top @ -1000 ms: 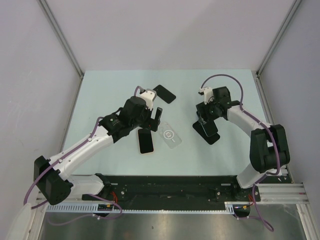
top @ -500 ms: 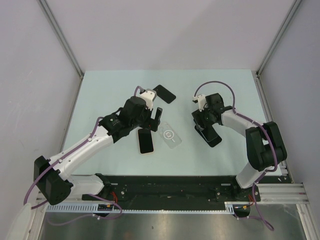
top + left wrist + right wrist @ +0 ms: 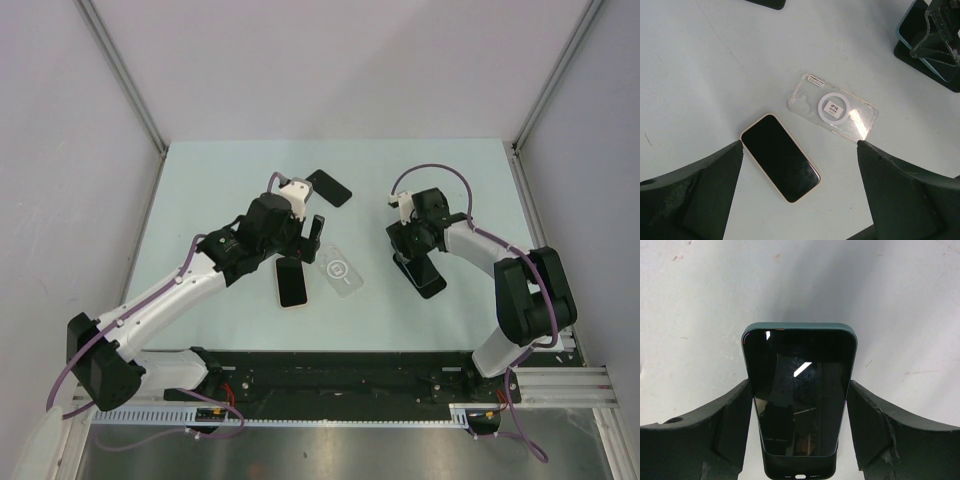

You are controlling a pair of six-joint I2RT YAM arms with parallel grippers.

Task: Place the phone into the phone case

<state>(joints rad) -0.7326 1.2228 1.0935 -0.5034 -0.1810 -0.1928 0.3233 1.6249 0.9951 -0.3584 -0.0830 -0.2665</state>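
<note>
Black case (image 3: 800,327) lies on the worktop (image 3: 690,290) under the dark phone; your right fingers (image 3: 720,430) look clamped on the dark phone. Left fingers (image 3: 690,200) hang wide open, empty, over the clear case (image 3: 835,106) and pink phone (image 3: 780,157).

Your left tool (image 3: 800,147) stands wide open. Below it, the phone (image 3: 780,158) lies screen-up, just beside the clear phone case (image 3: 834,106).

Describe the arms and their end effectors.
Left arm and right arm: white links, black joints, a purple cable looped along each. Left end effector and right end effector: black, two broad wedge-shaped fingers each.
</note>
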